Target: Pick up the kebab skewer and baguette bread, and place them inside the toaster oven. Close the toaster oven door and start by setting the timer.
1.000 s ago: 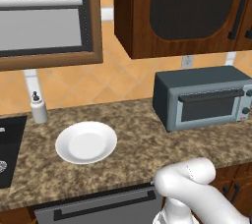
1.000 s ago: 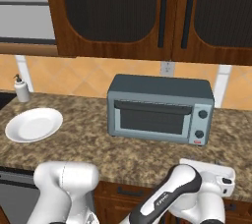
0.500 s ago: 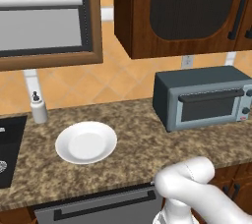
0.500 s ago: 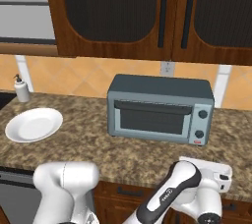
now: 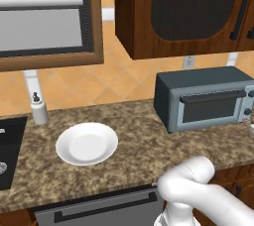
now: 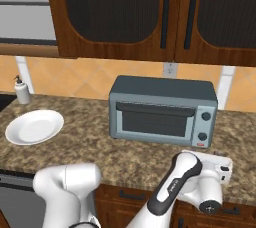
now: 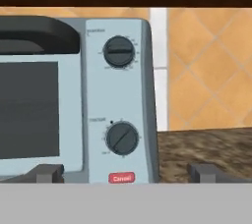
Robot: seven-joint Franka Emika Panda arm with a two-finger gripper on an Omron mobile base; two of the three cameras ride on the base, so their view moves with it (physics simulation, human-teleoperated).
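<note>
Ahead of the wide-open gripper [image 7: 126, 173], nothing has shifted since earlier; toaster oven [image 7: 74, 100] lies lengthwise along the table [image 7: 206, 152], door [image 7: 29, 110] shut.

The toaster oven [image 7: 74, 100] shows two dark knobs [image 7: 119, 51], a red button [image 7: 121, 178] below, door [image 7: 34, 115] shut.

Glossy white arm [image 6: 67, 184] here, built from fat rounded segments with smooth, shell-like casings. In the right base view a dark grey band runs along the white forearm link [image 6: 172, 189], marking the seam at the joint. The wrist [image 6: 210, 182] ends in a boxy white block with a round dark cap on its side and a small dark detail near its edge. From the left base view, a bulbous white elbow [image 5: 191, 183]. In the hand view, two small dark grey, squared-off fingers [image 7: 47, 173]
</note>
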